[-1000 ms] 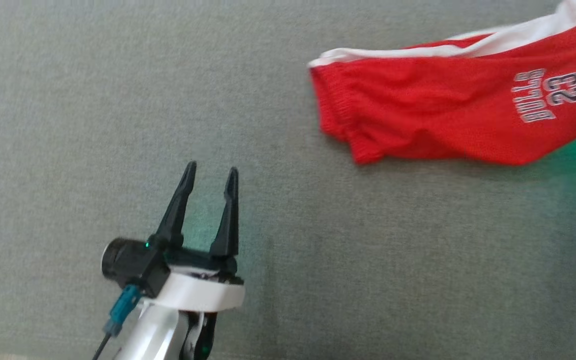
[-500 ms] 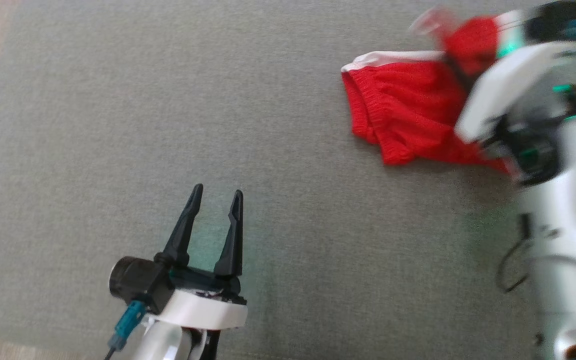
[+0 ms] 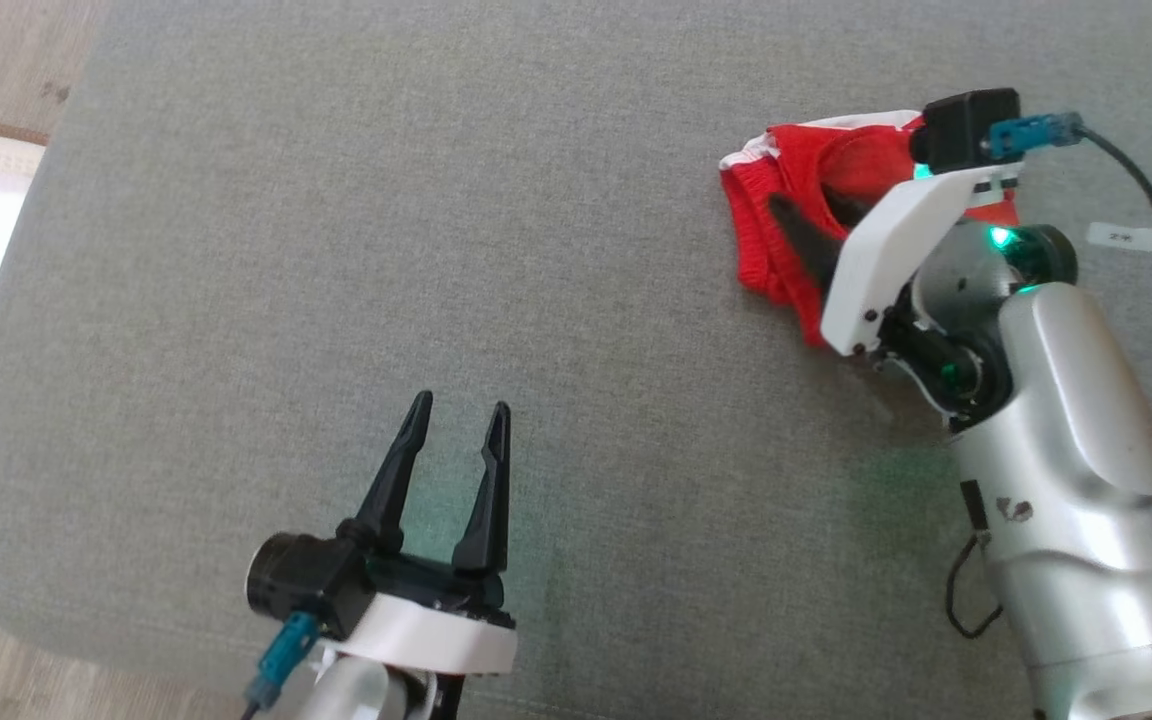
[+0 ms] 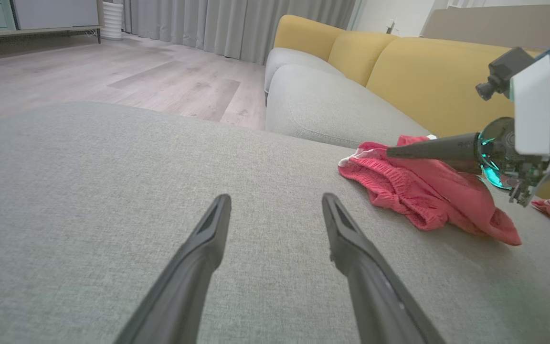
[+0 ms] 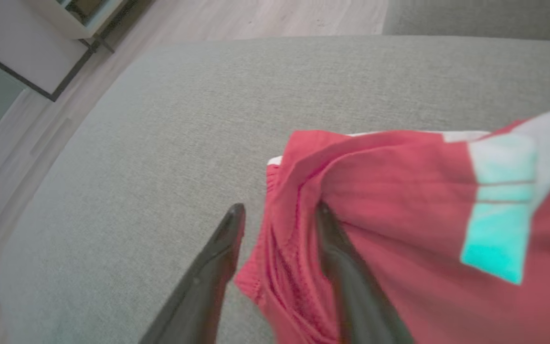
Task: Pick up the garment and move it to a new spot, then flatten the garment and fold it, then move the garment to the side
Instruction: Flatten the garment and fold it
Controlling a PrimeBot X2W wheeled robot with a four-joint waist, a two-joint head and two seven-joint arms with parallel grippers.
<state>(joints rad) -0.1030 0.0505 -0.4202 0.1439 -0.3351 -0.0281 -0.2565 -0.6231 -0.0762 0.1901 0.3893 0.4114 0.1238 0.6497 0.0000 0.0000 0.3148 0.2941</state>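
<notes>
Right hand (image 5: 280,208) is over the bunched red garment (image 5: 389,191), fingers spread. The waistband edge lies between them, one finger on the cloth, the other just beside it above the grey cushion (image 3: 436,200). Left hand (image 3: 462,402) hovers spread wide, garment well off to its right.

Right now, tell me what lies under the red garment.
The grey cushion shows all around the red garment, which lies bunched on it. What is beneath the cloth is covered and cannot be seen.
</notes>
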